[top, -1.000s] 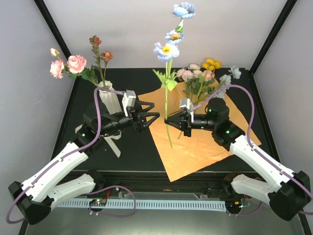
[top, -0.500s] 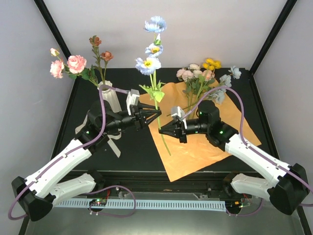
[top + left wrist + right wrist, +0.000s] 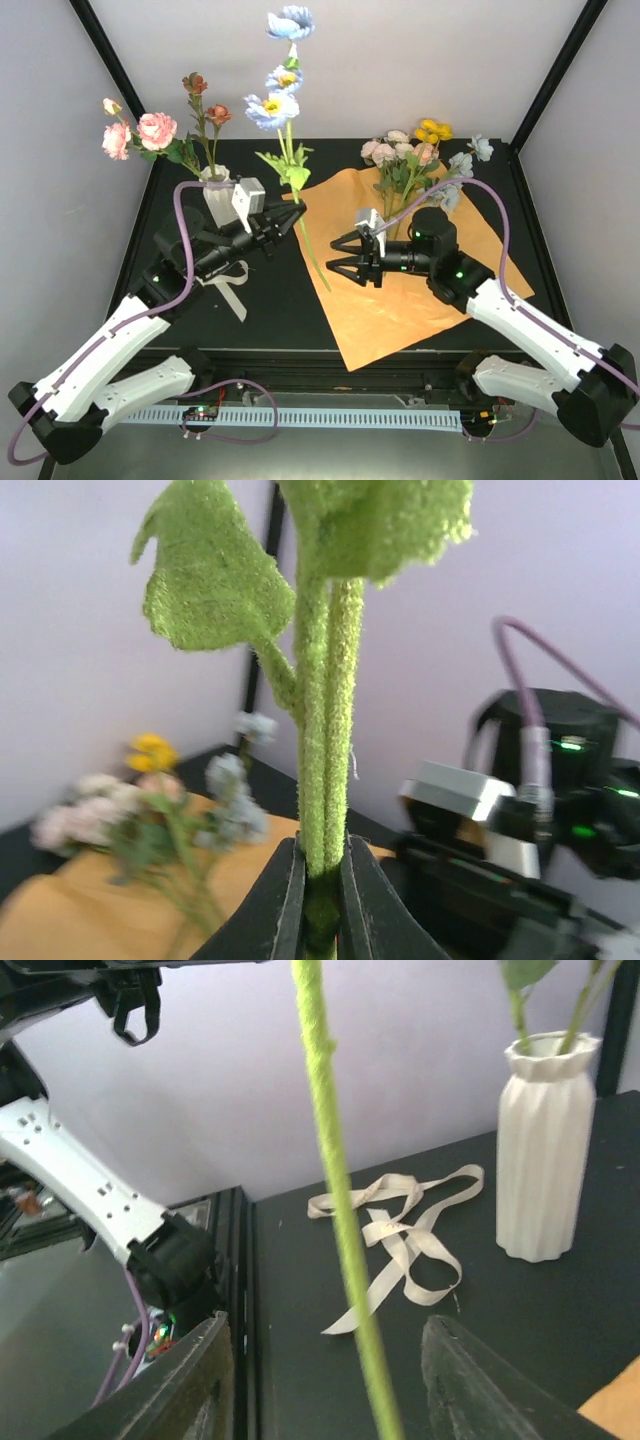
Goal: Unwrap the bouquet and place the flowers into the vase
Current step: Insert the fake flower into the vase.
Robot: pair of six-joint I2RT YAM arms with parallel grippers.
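Gripping a blue-flower stem [image 3: 289, 150] upright near the vase [image 3: 218, 203], the left fingers [image 3: 292, 212] are clamped shut. The right fingers [image 3: 348, 241] stand open beside its lower end, over orange paper [image 3: 400, 305] bearing other flowers [image 3: 412, 160].

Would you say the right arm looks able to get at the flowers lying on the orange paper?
Probably yes. The right gripper is open and the flowers lie close by its arm on the orange paper with nothing between. It would first back off the stem that the left gripper holds.
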